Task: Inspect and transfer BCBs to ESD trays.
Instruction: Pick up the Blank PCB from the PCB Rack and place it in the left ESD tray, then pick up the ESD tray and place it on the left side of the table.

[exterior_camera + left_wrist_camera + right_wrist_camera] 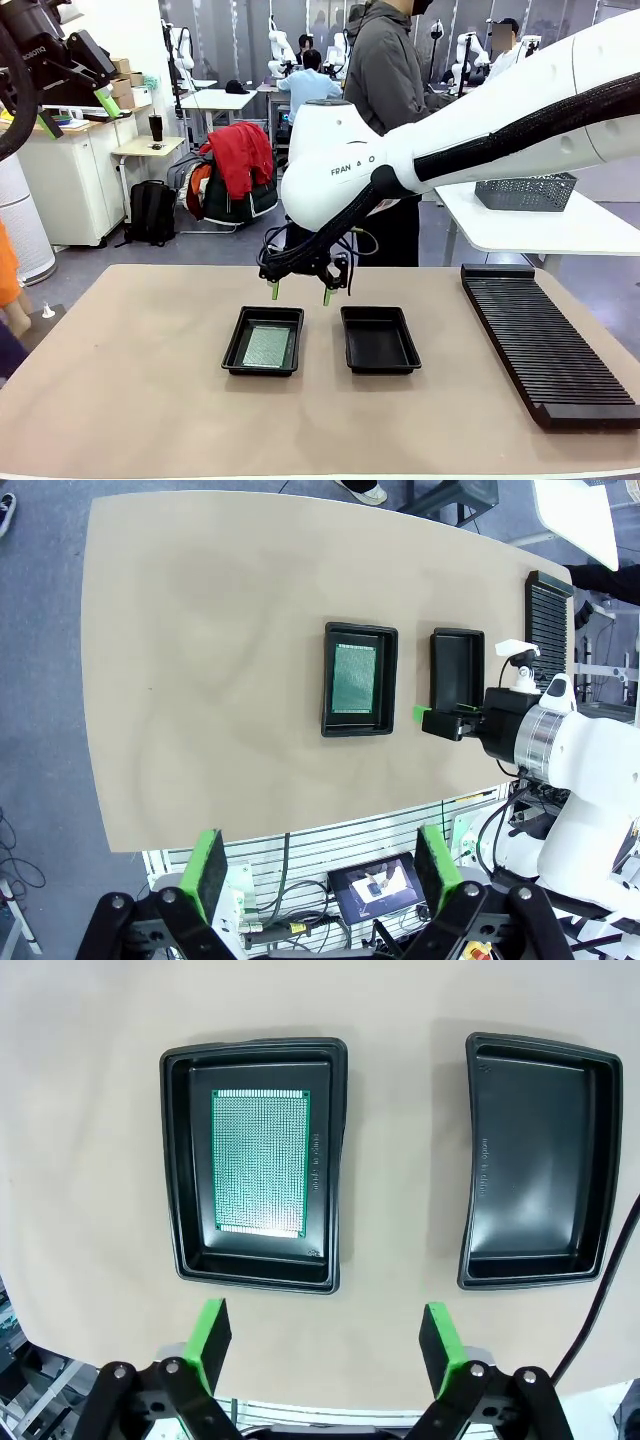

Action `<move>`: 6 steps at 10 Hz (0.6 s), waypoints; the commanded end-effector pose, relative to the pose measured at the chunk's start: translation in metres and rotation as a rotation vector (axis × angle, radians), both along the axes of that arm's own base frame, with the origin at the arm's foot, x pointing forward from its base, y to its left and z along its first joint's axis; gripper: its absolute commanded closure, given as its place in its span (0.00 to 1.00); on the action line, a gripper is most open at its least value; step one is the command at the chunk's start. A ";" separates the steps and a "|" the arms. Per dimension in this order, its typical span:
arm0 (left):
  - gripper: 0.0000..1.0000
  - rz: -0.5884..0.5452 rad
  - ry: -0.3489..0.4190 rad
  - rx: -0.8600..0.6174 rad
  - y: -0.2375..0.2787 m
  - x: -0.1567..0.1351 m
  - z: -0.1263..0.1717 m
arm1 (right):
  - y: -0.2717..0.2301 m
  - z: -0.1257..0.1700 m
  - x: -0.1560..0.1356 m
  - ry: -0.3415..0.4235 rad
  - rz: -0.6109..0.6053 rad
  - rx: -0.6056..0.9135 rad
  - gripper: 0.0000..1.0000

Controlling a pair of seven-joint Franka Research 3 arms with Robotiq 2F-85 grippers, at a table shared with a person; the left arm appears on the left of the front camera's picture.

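Left tool (76, 110) hangs high at the near left, jaws spread, empty. On the worktop (140, 400), one BCB (267, 346) lies flat in the left ESD tray (236, 345); the right ESD tray (379, 368) sits bare, so roughly half done by the look of it. Right tool (300, 294) hovers released above the trays' far rims, carrying nothing.

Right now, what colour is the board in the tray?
Green board, dotted grid; clearest in right wrist view.

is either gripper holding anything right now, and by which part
Nothing is held. The right gripper hangs open above the table, the left gripper is open too, and the BCB lies free in its ESD tray.
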State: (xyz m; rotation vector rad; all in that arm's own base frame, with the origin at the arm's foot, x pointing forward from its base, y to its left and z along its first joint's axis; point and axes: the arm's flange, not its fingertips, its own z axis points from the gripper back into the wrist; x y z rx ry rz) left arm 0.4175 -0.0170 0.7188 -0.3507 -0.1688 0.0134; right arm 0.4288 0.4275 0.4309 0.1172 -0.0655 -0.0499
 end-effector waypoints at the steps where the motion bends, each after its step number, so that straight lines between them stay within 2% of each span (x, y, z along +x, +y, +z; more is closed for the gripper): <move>1: 0.00 -0.001 0.001 0.013 0.002 -0.001 -0.001 | 0.000 0.000 -0.001 -0.003 -0.002 0.001 0.00; 6: 0.00 -0.001 0.001 0.013 0.002 -0.001 -0.001 | 0.000 0.000 -0.001 -0.003 -0.002 0.001 0.00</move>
